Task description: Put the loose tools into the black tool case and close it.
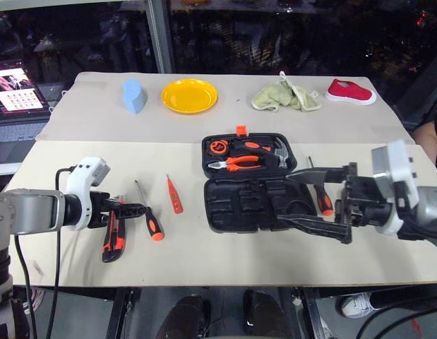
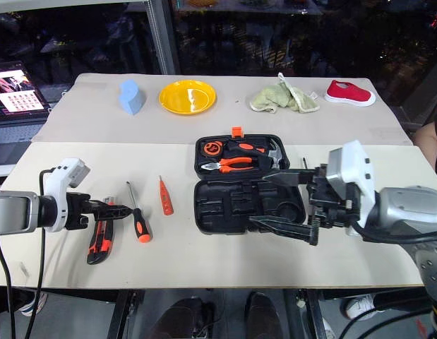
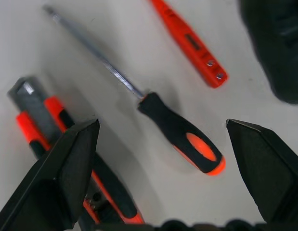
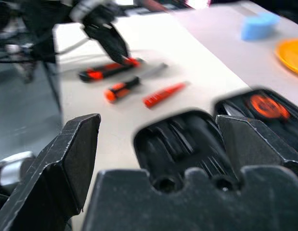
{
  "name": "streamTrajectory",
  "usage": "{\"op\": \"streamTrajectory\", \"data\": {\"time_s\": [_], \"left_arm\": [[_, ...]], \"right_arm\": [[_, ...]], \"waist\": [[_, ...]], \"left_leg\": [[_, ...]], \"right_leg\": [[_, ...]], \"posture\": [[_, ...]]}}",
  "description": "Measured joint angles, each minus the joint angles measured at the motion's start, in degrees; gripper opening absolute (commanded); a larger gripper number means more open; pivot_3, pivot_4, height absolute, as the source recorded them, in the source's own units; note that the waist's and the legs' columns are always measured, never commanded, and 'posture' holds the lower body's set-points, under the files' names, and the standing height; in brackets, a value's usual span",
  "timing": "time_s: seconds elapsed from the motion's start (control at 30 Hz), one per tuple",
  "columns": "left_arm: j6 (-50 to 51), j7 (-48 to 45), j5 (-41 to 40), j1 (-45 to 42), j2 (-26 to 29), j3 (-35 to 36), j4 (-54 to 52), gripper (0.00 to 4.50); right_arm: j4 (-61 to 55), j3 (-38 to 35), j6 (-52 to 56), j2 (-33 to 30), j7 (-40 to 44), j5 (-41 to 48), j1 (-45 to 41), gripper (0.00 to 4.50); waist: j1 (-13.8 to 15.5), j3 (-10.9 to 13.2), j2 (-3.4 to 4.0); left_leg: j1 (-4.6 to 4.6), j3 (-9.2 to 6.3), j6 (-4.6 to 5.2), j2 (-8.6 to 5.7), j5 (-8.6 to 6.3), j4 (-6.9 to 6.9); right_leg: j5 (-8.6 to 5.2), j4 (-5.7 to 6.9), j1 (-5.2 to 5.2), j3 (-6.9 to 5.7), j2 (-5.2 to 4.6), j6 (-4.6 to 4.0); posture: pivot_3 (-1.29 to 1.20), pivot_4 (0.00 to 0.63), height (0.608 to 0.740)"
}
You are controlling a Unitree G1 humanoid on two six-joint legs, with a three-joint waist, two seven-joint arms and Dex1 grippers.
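Nearest the camera, right gripper hangs above the counter at the right side of the black tool case, fingers spread wide and pointing left across the case's near half, holding nothing. Case lies open near counter centre: far half holds orange-handled pliers, a hammer and a round tape measure; near half shows bare moulded recesses; orange latch tab sticks up at the far edge. One black/orange-handled screwdriver lies just beside the case on its right, partly behind the right gripper. Left of the case, well apart: slim all-orange tester screwdriver, then a second black/orange screwdriver, then the orange-and-black utility knife, all flat on the counter. Left gripper hovers over the knife's far end, fingers wide apart, empty; the left wrist view has the screwdriver handle between its fingers below. Far strip of counter: blue sponge-like block, yellow plate, crumpled green cloth, red shoe. Laptop screen at far left, off the counter.
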Motion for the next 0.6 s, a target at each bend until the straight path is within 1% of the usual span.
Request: {"op": "streamTrajectory", "data": {"time_s": [0.03, 0.1, 0.17, 0.23, 0.33, 0.43, 0.6], "left_arm": [[0.0, 2.9, -2.3, -0.4, -0.2, -0.1, 1.3, 4.5], [-1.4, 11.7, -11.7, -0.5, 0.6, -2.0, 5.4, 4.5], [-8.4, 22.7, -25.9, 1.7, 3.9, -8.4, 5.4, 4.5], [-14.1, 28.6, -33.8, 2.1, 4.3, -13.5, 3.2, 4.5], [-16.6, 30.4, -36.5, 2.0, 4.8, -18.3, 1.1, 4.5], [-17.1, 30.9, -36.7, 1.6, 7.0, -21.1, 1.5, 4.5], [-17.4, 33.5, -37.2, -2.6, 6.7, -25.9, 4.5, 4.5]], "right_arm": [[0.0, 0.8, -0.2, 0.4, 0.0, -0.1, -0.6, 4.47], [0.1, 3.4, -1.2, 1.7, 0.0, -1.0, -2.1, 4.47], [0.5, 5.4, -2.8, 2.7, 0.9, -2.4, -2.4, 4.47], [1.0, 7.3, -4.8, 4.3, 1.6, -4.5, -2.1, 4.47], [0.8, 10.0, -5.8, 6.1, 1.5, -6.0, -1.5, 4.47], [0.5, 11.4, -5.9, 7.0, 0.6, -6.8, -1.5, 4.47], [-0.4, 12.5, -6.1, 8.9, -1.3, -7.8, -1.4, 4.47]], "waist": [[0.0, 0.0, -0.03], [0.1, 0.0, -0.12], [0.1, 0.1, -0.17], [0.4, 0.1, -0.18], [0.3, 0.1, -0.18], [0.1, 0.1, -0.18], [0.2, 0.1, -0.18]], "left_leg": [[0.03, -0.03, -0.02, 0.0, 0.01, 0.0], [0.08, -0.04, -0.04, 0.01, 0.02, 0.0], [0.07, -0.05, -0.06, 0.0, 0.02, 0.0], [0.06, -0.06, -0.07, -0.02, 0.01, 0.0], [0.02, 0.03, -0.09, -0.05, 0.03, 0.0], [0.09, 0.06, -0.19, -0.05, 0.09, -0.02], [0.33, 0.05, -0.4, -0.04, 0.21, -0.03]], "right_leg": [[0.0, 0.01, -0.01, 0.08, 0.04, 0.0], [0.0, 0.05, -0.02, 0.13, 0.07, -0.01], [0.03, 0.06, -0.08, 0.31, 0.01, -0.05], [0.04, 0.04, -0.1, 0.39, 0.01, -0.06], [0.05, 0.11, -0.05, 0.28, 0.1, -0.07], [0.01, 0.3, -0.07, 0.29, 0.15, -0.12], [-0.08, 0.57, 0.05, 0.32, 0.13, -0.18]], "posture": [[0.0, 0.15, 0.74], [0.0, 0.15, 0.74], [0.0, 0.15, 0.74], [0.0, 0.15, 0.74], [0.0, 0.15, 0.74], [0.0, 0.15, 0.74], [0.0, 0.15, 0.74]]}}
